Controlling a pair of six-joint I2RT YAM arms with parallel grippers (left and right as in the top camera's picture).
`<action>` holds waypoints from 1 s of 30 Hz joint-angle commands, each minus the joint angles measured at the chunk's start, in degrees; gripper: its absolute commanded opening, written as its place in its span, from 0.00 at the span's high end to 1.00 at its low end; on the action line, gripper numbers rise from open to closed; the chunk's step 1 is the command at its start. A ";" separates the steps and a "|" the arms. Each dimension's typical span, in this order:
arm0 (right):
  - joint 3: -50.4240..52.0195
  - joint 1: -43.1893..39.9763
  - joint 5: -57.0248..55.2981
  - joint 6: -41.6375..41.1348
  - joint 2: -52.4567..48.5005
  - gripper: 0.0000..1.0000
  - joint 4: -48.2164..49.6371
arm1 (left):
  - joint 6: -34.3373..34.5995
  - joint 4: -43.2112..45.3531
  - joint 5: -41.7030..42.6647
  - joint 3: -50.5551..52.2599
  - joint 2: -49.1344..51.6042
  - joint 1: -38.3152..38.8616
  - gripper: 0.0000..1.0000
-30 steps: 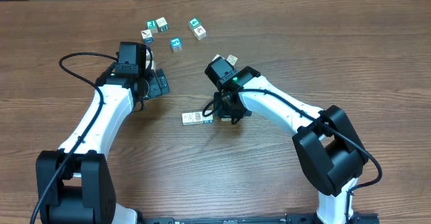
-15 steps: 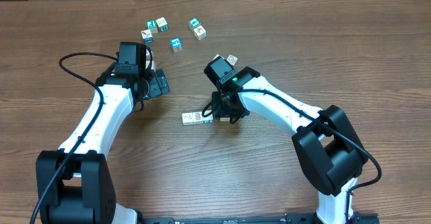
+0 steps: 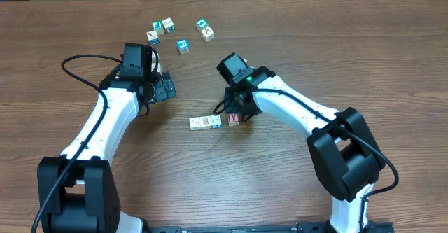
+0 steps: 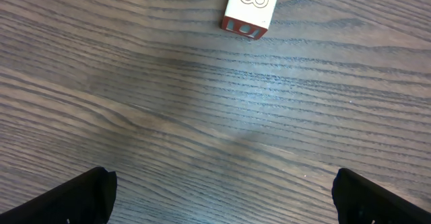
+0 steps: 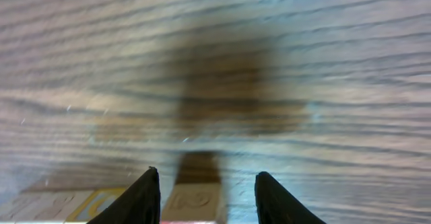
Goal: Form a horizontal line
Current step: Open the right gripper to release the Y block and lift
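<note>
Now the right gripper (image 5: pixel 205 177) hangs over the Y cube (image 3: pixel 233 119) at the end of the line (image 3: pixel 207 122), jaws apart and clear of it, likely so the cube sits flush. The left gripper (image 4: pixel 222 177) waits wide open, well apart.

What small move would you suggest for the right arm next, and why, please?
Probably lift the right gripper straight up. Its jaws stand parted around the red Y cube, which sits at the right end of the line; a sideways pull could knock it askew.
</note>
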State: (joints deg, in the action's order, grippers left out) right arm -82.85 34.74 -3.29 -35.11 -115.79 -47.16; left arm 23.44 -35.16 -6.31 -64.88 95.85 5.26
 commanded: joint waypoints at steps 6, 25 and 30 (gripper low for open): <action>0.42 -3.10 0.42 -3.69 0.04 0.71 -6.08 | -0.55 0.02 -0.70 -0.63 -1.01 0.00 0.00; 1.90 -2.40 6.71 -3.67 -1.86 0.96 -4.74 | -0.55 0.02 -0.70 -0.63 -1.01 0.00 0.00; 1.90 -2.58 10.08 -3.69 -3.34 0.96 -4.09 | -0.55 0.02 -0.70 -0.63 -1.01 0.00 0.00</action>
State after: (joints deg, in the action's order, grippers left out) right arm -81.30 31.97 4.16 -38.61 -117.73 -51.55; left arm 23.44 -35.16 -6.31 -64.88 95.85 5.26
